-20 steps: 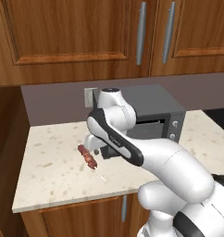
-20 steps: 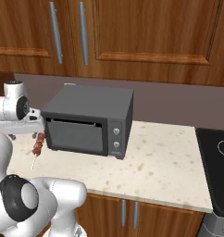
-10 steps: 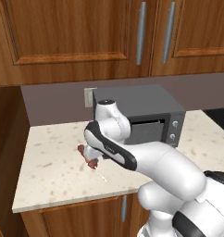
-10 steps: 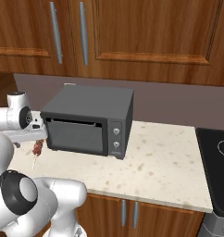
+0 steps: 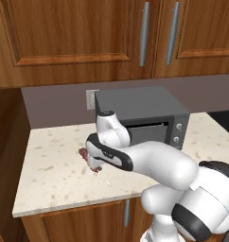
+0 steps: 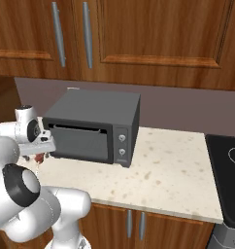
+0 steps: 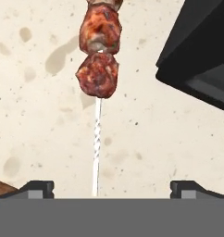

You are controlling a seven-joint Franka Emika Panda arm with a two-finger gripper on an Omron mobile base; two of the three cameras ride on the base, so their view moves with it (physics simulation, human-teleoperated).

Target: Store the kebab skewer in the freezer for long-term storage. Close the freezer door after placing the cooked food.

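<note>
Looking along the hand view, you see the gripper (image 7: 112,187) spread wide, its two dark fingertips (image 7: 37,187) standing far apart at the bottom, one at the left and one at the right, with nothing between them but the bare stick of the kebab skewer (image 7: 99,69). The jaws are released and grasp nothing; neither tip touches the skewer. The pale stick runs up from between the tips, nearer the left one, to two reddish-brown meat chunks higher in that view, and the whole skewer lies flat on the speckled cream countertop (image 7: 40,129). A dark corner of the microwave (image 7: 202,60) cuts in at the upper right of the hand view, close beside the skewer but apart from it.

From the left base view, you find the hand lowered over the kebab skewer (image 5: 90,163), whose meat shows just left of the wrist and whose thin stick points out toward the counter's front edge. The countertop (image 5: 50,175) spreads to the left, and the microwave (image 5: 140,111) stands right behind the arm, against the grey back wall, with a small wall outlet (image 5: 92,99) beside its top left corner. Wooden wall cabinets (image 5: 69,38) with long grey handles hang above.

In the right base view, you see the hand at the microwave's (image 6: 97,126) left front corner, with a scrap of the skewer (image 6: 39,158) showing below it. A black cooktop (image 6: 228,170) lies at the counter's far right.
</note>
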